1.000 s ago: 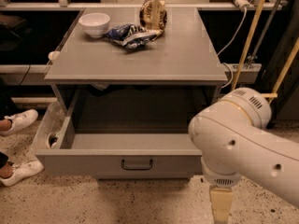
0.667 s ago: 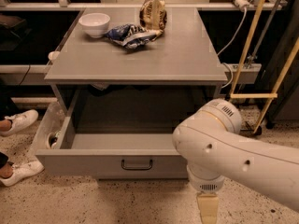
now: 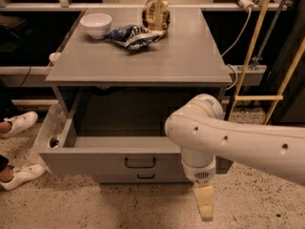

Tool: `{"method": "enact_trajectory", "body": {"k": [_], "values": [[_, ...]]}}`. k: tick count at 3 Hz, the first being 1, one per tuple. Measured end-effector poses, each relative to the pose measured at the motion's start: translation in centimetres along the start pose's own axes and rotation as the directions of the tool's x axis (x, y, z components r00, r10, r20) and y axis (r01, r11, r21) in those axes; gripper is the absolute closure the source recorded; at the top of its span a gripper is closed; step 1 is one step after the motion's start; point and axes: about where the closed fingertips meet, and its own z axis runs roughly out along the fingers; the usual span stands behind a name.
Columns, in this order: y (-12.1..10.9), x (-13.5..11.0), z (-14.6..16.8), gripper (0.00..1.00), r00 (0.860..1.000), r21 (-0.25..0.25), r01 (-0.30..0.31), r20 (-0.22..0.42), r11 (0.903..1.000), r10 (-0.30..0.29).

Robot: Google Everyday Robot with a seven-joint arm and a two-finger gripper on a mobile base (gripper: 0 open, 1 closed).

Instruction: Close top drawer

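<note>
The top drawer [image 3: 95,162] is a large deep grey drawer pulled far out of the grey cabinet. Its inside looks bare, and a small black bar handle [image 3: 140,162] sits at the centre of its front panel. Below it shows the handle of a lower drawer [image 3: 145,176]. My white arm [image 3: 238,140] comes in from the right and covers the drawer's right front corner. My gripper [image 3: 205,203] hangs down in front of the drawer's right end, pointing at the floor, lower than the handle and to its right.
On the cabinet top [image 3: 190,61] lie a white bowl [image 3: 96,24], a blue snack bag [image 3: 133,35] and a brown bag [image 3: 156,14]. A clear bin [image 3: 47,132] stands left of the drawer. A person's white shoes [image 3: 19,123] are at the far left. Wooden poles [image 3: 252,46] stand at right.
My arm has swung left across the drawer's right front corner and the gripper has moved left with it. The drawer stays open but has moved in a little.
</note>
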Motion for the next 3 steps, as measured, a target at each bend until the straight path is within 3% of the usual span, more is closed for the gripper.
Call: {"method": "enact_trajectory", "body": {"k": [2,3], "values": [[-8.0,6.9,-2.3,0.00,0.995,-0.067,-0.099,0.015,0.9928,0.100],[-11.4,10.0,0.3,0.00,0.988,-0.194,-0.142,0.034,0.9707,0.151]]}}
